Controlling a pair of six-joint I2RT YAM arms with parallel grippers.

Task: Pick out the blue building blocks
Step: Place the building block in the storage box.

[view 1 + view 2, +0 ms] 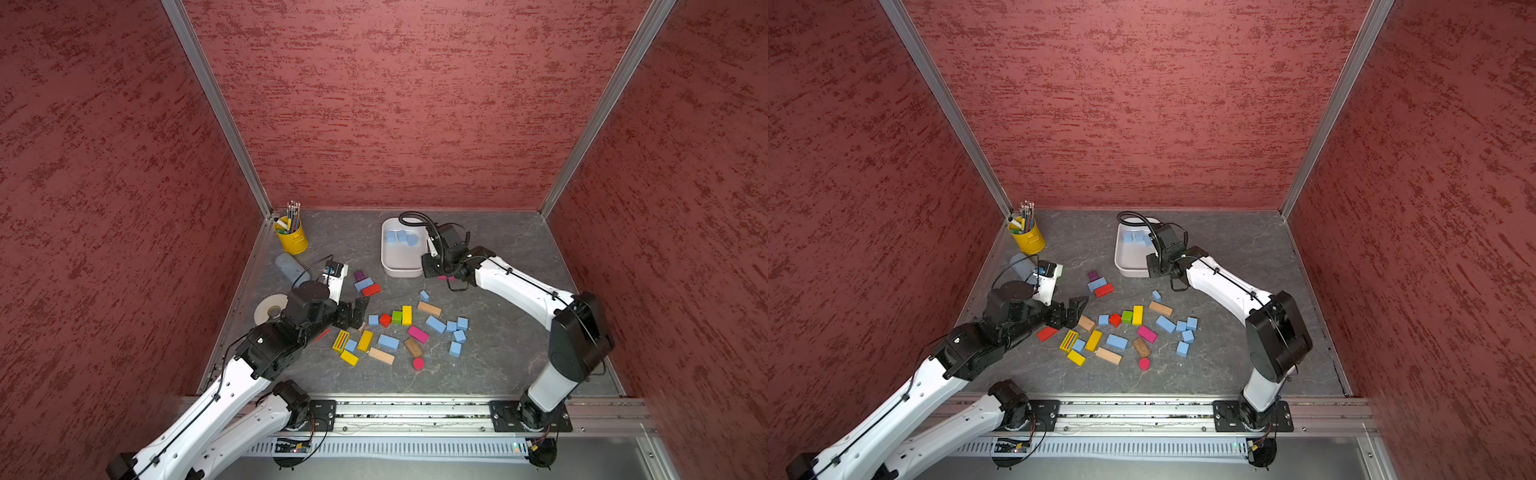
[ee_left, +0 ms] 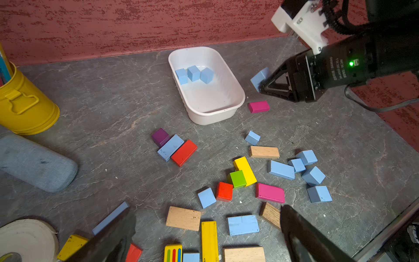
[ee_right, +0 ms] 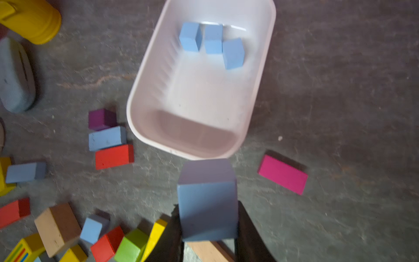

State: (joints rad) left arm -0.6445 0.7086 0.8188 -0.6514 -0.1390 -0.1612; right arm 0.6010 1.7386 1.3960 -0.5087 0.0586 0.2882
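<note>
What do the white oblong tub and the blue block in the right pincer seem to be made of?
White oblong tub: probably thin plastic, glossy; ribbed wall, rolled rim. Blue block in the right pincer: likely painted wood, matt; bare neighbouring blocks show grain.

Dark grey veined tabletop [image 1: 511,257]; white plastic tub [image 1: 401,272] toward the back. Yellow metal tin [image 1: 294,243] in the back left corner; grey-blue fabric case [image 1: 289,267] just beside it; white tape roll [image 1: 270,308] nearer. Painted wooden blocks [image 1: 406,315] scattered mid-table. Purple cube [image 1: 359,274], pale blue slab [image 1: 363,284] and red slab [image 1: 371,289] touching in a row; magenta slab [image 2: 258,106] near the tub.
</note>
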